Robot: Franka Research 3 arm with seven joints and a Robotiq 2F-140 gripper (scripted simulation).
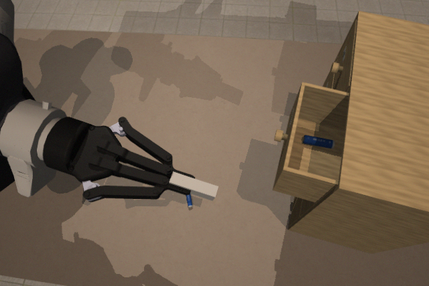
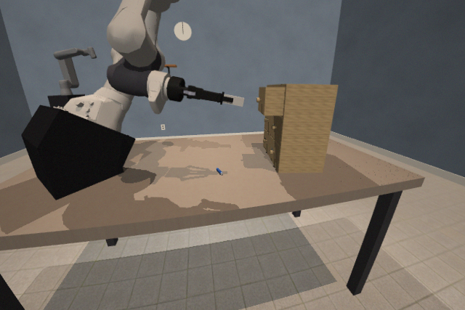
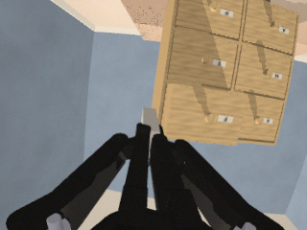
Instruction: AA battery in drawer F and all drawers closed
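Observation:
The small wooden chest [image 1: 387, 113] [image 2: 306, 130] [image 3: 192, 53] stands upright on the right. Its upper drawer [image 1: 304, 180] [image 2: 274, 101] [image 3: 182, 112] is pulled out and looks level; its label is too small to read surely. A blue battery [image 1: 318, 141] lies flat inside it. Another, smaller-looking blue battery [image 1: 189, 201] [image 2: 219, 171] lies on the table, partly hidden under the gripper in the top view. My gripper [image 1: 194, 184] [image 2: 233, 100] [image 3: 148, 118] is shut, its pale tips together. It points roughly level at the chest, well above the table and short of the open drawer.
The other drawers look pushed in, with round knobs [image 1: 335, 67] [image 2: 274, 127] standing out of the front. The open drawer's knob [image 1: 279, 135] [image 2: 258, 99] [image 3: 208, 118] sticks out towards my side. The table's near edge [image 2: 225, 215] runs across the exterior view.

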